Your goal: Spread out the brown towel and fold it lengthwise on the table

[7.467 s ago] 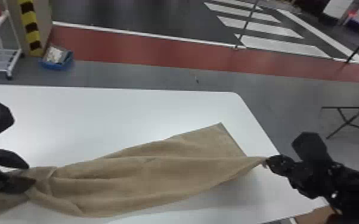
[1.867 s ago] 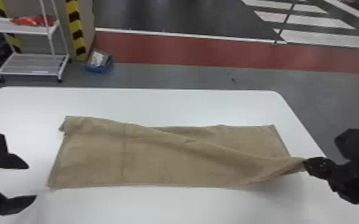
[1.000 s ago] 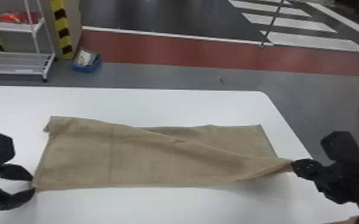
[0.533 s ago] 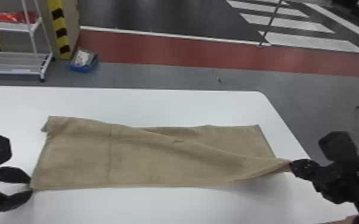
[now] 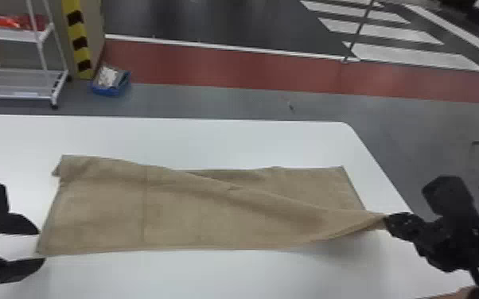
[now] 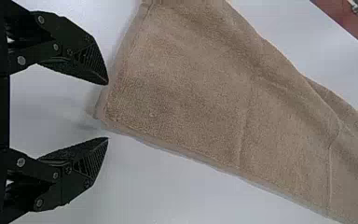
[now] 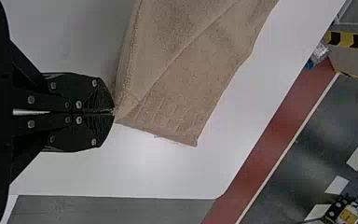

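My left fingers [image 6: 91,58] now spread wider to grip the towel's [image 5: 195,206] eight-o'clock corner [image 5: 45,247], while my right fingers [image 7: 98,95] pinch the four-o'clock corner [image 5: 377,220], which still needs laying flat.

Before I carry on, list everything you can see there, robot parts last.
brown towel: one, brown, on the table, partly folded over
table: one, white, under the towel
shelf cart: one, white, beyond the table, far left
bagged items: count unclear, red-orange, on the cart's upper shelf
bin: one, blue, on the floor beside the cart
floor strip: one, red, beyond the table
floor stripes: several, white, on dark floor, far right
left gripper: one, black, open at the towel's near left corner
right gripper: one, black, shut on the towel's right-hand end
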Robot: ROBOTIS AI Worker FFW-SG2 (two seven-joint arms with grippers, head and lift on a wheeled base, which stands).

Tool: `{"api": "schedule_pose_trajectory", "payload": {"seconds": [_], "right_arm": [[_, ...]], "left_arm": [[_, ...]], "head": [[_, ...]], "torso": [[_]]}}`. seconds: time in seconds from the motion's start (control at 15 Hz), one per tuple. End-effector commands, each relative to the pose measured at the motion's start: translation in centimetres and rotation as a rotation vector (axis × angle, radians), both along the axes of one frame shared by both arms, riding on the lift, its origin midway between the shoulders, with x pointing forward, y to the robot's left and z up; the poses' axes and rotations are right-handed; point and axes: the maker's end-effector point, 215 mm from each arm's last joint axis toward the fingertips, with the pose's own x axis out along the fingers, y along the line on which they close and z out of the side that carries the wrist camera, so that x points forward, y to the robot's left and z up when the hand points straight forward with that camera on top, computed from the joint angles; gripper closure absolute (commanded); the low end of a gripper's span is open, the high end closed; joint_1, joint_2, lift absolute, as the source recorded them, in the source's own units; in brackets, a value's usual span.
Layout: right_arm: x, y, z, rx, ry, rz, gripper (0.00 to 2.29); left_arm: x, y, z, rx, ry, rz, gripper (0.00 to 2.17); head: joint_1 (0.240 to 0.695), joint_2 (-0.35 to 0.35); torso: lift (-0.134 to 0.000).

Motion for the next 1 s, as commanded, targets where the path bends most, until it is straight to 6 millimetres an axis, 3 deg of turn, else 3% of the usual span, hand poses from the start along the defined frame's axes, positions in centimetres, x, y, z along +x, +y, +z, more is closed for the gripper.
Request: {"api": "schedule_pose_trajectory", "payload": {"seconds": [0.0, 0.2, 0.53, 0.6, 0.73, 0.93], "right_arm": [[-0.1, -0.1, 0.0, 0.000, 0.001, -0.002, 1.56], [-0.1, -0.1, 0.0, -0.001, 0.000, -0.004, 1.56], [-0.5, -0.4, 0.1, -0.005, 0.001, -0.009, 1.56], [-0.6, -0.5, 0.1, -0.006, 0.002, -0.011, 1.56], [-0.7, -0.7, 0.2, -0.008, 0.003, -0.013, 1.56], [-0.7, -0.6, 0.3, -0.008, 0.000, -0.011, 1.56]], "left_arm": [[-0.1, -0.3, 0.0, -0.005, -0.004, -0.009, 0.55], [-0.1, -1.2, -0.3, -0.005, -0.003, -0.052, 0.55], [0.8, -0.6, -1.9, 0.041, 0.021, -0.060, 0.58], [0.8, -0.3, -2.1, 0.049, 0.025, -0.058, 0.67], [1.0, -0.2, -2.0, 0.050, 0.023, -0.057, 1.21], [0.9, 0.0, -1.1, 0.051, 0.021, -0.067, 1.25]], "head": [[0.695, -0.241], [0.695, -0.247], [0.695, -0.257], [0.695, -0.256], [0.695, -0.254], [0.695, -0.253]], "torso": [[-0.124], [-0.124], [-0.124], [-0.124], [-0.124], [-0.124]]}}
